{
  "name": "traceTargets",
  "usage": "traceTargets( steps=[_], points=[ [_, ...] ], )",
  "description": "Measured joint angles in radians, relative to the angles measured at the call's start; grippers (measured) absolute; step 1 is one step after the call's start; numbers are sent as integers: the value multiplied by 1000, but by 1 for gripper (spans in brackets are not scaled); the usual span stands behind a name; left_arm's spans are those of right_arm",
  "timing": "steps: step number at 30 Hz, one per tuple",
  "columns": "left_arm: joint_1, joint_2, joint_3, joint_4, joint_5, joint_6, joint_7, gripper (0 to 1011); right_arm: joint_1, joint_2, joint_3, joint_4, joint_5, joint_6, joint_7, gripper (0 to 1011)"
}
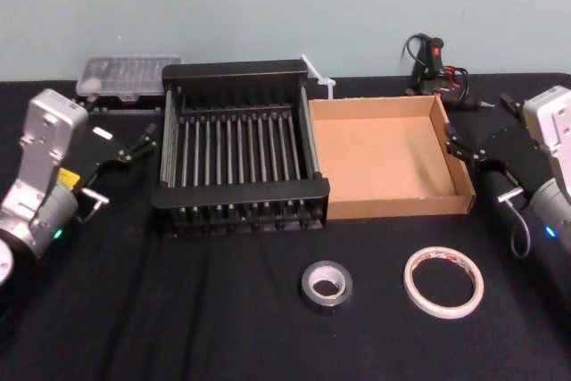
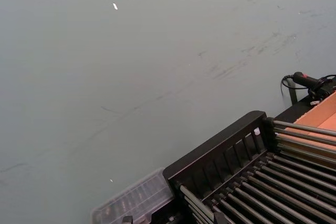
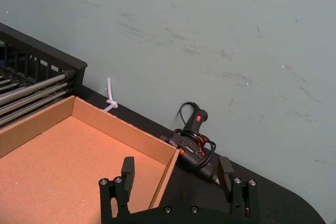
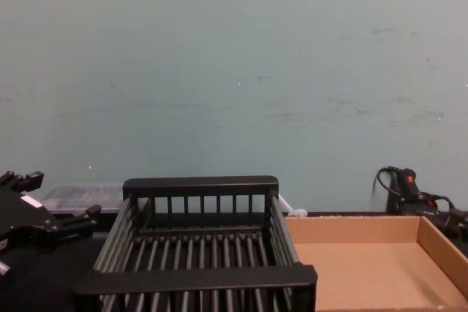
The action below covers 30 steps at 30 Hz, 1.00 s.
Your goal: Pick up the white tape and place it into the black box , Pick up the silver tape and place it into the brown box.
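- Both grippers are held raised at the sides of the table: the left gripper [image 1: 134,144] is seen beside the left wall of the black box with its fingers parted and nothing between them, and the right gripper [image 1: 457,147] is seen just off the right wall of the brown box, likewise spread wide and empty, as its fingers [image 3: 127,168] show in the right wrist view.
- On the black table [image 1: 178,327] the brown box [image 1: 393,207] is set right of centre, empty, touching the black box along one wall.
- Left of it, the black box [image 1: 239,195] is seen with bare bars and nothing inside.
- At the back, a clear case [image 1: 125,76] on the left and a black tool with a cord [image 1: 437,67] on the right are left aside.
- Near the front edge the white tape [image 1: 443,282] is laid flat, in front of the brown box's right half.
- Just left of it, apart from it, the silver tape [image 1: 326,285] is laid flat on the cloth.
- Nothing is judged done yet; the white tape seems best taken first by the nearer right gripper.
- Since the ring is thin, one finger should be lowered inside the hole and one outside, so that the wall is pinched rather than pushed along the cloth.
- Enough lift should be given to clear the box rims on the way across.
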Motion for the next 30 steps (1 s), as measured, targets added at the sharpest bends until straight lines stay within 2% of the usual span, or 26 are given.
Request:
traceTargets(
  steps=[30],
  points=[
    [0, 0, 0, 0, 0, 0, 0, 1001, 0, 0, 0, 0, 0, 0, 0, 1002]
  ],
)
